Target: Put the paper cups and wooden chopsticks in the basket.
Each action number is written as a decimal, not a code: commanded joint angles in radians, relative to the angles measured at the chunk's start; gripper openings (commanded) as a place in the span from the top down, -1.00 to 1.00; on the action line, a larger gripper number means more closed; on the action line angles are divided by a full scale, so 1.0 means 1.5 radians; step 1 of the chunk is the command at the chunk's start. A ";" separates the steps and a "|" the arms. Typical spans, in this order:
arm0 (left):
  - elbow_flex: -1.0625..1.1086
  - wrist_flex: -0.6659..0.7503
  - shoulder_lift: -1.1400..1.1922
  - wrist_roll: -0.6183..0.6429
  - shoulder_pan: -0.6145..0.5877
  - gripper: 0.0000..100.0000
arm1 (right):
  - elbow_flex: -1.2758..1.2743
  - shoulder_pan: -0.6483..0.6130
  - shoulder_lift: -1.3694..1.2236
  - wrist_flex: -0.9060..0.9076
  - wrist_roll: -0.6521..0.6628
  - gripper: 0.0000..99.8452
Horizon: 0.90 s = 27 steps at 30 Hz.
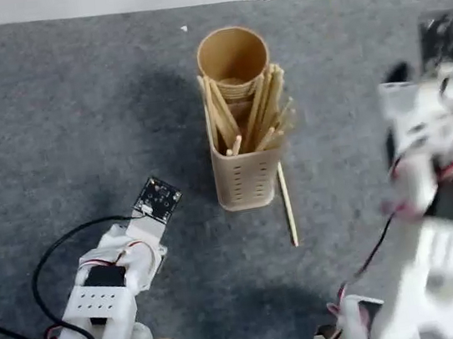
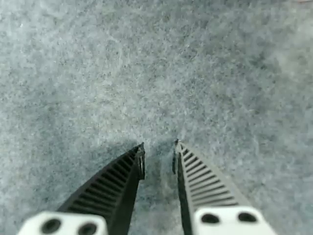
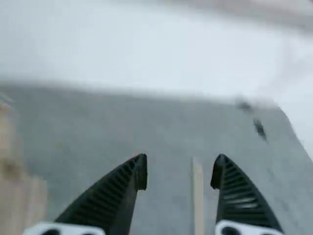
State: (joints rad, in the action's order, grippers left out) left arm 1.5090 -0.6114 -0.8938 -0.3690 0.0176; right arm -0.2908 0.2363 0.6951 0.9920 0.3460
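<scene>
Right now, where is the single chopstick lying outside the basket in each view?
High view: the loose chopstick lies on the grey table, right of the basket.
Right wrist view: a chopstick, probably the same, shows between the fingers of the open right claw.
Left wrist view: the left claw over the grey table.
Shared landmark: the basket, a tan blur at the right wrist view's edge.

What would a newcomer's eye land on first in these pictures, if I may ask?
The tan basket in the middle of the grey mat stands out first, crammed with wooden chopsticks and paper cups. One stray chopstick lies on the mat just beside it; the right wrist view shows it framed by the open right gripper.
</scene>
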 commanded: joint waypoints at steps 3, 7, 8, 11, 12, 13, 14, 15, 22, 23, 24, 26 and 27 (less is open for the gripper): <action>-0.002 0.005 -0.008 -0.004 0.006 0.74 | 0.033 0.145 -0.263 -0.067 0.056 0.55; -0.002 0.005 -0.008 -0.004 0.006 0.74 | 0.033 0.165 -0.419 -0.137 0.058 0.55; -0.002 0.005 -0.008 -0.004 0.006 0.74 | 0.033 0.167 -0.452 -0.145 0.059 0.55; -0.002 0.005 -0.008 -0.004 0.006 0.74 | 0.034 0.168 -0.537 -0.180 0.059 0.55; -0.002 0.005 -0.008 -0.004 0.006 0.74 | 0.034 0.168 -0.561 -0.189 0.059 0.55; -0.002 0.005 -0.008 -0.004 0.006 0.74 | 0.034 0.168 -0.585 -0.201 0.059 0.55; -0.002 0.005 -0.008 -0.004 0.006 0.74 | 0.034 0.168 -0.607 -0.212 0.059 0.55; -0.002 0.005 -0.008 -0.004 0.006 0.74 | 0.034 0.169 -0.628 -0.221 0.059 0.55; -0.002 0.005 -0.008 -0.004 0.006 0.74 | 0.034 0.184 -0.687 -0.249 0.059 0.63; -0.002 0.005 -0.008 -0.004 0.006 0.74 | 0.034 0.184 -0.688 -0.248 0.060 0.70; -0.002 0.005 -0.008 -0.004 0.006 0.74 | 0.034 0.184 -0.688 -0.248 0.060 0.80; -0.002 0.005 -0.008 -0.004 0.006 0.74 | 0.034 0.184 -0.687 -0.245 0.060 1.00; -0.002 0.005 -0.008 -0.004 0.006 0.74 | 0.034 0.184 -0.686 -0.245 0.057 0.98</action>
State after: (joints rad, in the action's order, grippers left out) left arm 1.5090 -0.6114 -0.8938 -0.3690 0.0176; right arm -0.2739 0.5017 -0.3422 0.6329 0.4258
